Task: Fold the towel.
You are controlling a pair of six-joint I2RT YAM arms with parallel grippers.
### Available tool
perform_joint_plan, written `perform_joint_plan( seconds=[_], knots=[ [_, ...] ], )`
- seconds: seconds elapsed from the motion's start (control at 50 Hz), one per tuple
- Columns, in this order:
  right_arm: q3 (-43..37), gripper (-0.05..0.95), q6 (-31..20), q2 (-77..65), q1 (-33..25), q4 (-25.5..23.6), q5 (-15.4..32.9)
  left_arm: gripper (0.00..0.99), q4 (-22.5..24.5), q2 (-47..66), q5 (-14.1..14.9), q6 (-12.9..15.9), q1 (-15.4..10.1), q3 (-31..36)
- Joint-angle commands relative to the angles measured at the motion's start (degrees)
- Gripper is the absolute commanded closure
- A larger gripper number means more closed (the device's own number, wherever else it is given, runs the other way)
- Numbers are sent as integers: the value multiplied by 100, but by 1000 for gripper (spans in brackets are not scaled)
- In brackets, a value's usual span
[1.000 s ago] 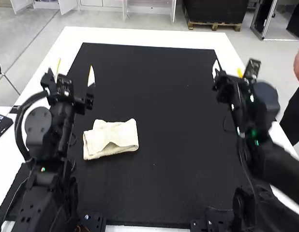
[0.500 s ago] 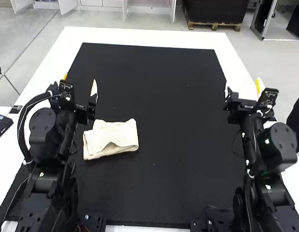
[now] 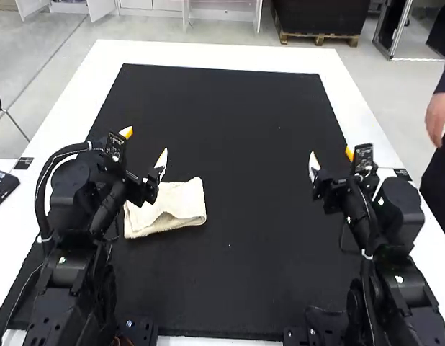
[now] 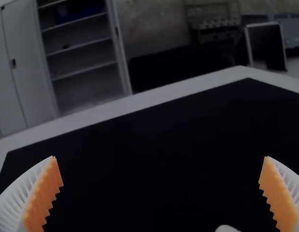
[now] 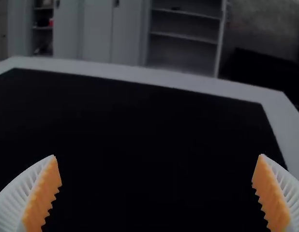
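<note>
Towel of cream cloth (image 3: 185, 202) is lying folded into an uneven rectangle on the left part of a matte black rectangular mat (image 3: 258, 238), spread over a white rectangular tabletop (image 3: 208, 55). The left pincer (image 3: 145, 142), white and ribbed with orange pads (image 4: 44, 195), is hovering near the towel, released, its fingers wide apart; the matching right pincer (image 3: 330, 153) is hovering by the mat's right edge, also released.

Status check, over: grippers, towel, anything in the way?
Left gripper open, right gripper open, both empty. Towel folded into a small bundle on black mat. Left gripper blocks high view of towel's far-left corner.
</note>
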Motion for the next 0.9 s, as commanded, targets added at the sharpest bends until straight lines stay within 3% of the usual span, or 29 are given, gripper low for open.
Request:
perform_joint_plan(
  seconds=[0.0,0.08,0.14,0.22,0.38,0.52,0.7,0.74,0.78,0.8,0.88],
  knots=[
    [-27,-10,-123,-80,-74,-141,-380,36,13,-73,1,-59,-28,-14],
    [-27,-10,316,-71,-74,-299,-248,36,-75,-73,-438,152,-28,-14],
    [-27,-10,430,-80,-74,-519,-125,36,-198,-73,-596,205,-2,-23],
    [-27,-10,457,-80,-74,-527,-73,36,-365,-73,-640,495,16,-14],
    [-27,-10,474,-80,-74,-536,-64,36,-576,-73,-640,592,-11,-23],
    [-36,-10,474,-80,-74,-554,86,36,-567,-73,-640,240,25,-32],
    [-36,-10,474,-80,-74,-589,77,36,-567,-73,-658,205,51,-32],
    [-36,-10,474,-80,-74,-589,77,36,-497,-73,-816,-41,60,-23],
    [-36,-10,474,-80,-74,-589,77,36,-462,-73,-1273,-516,60,-23],
    [-27,-10,474,-80,-74,-589,77,36,-479,-73,-1414,-612,60,-23],
    [-36,-10,474,-80,-74,-589,77,36,-514,-73,-1475,-647,69,-23]
  ],
)
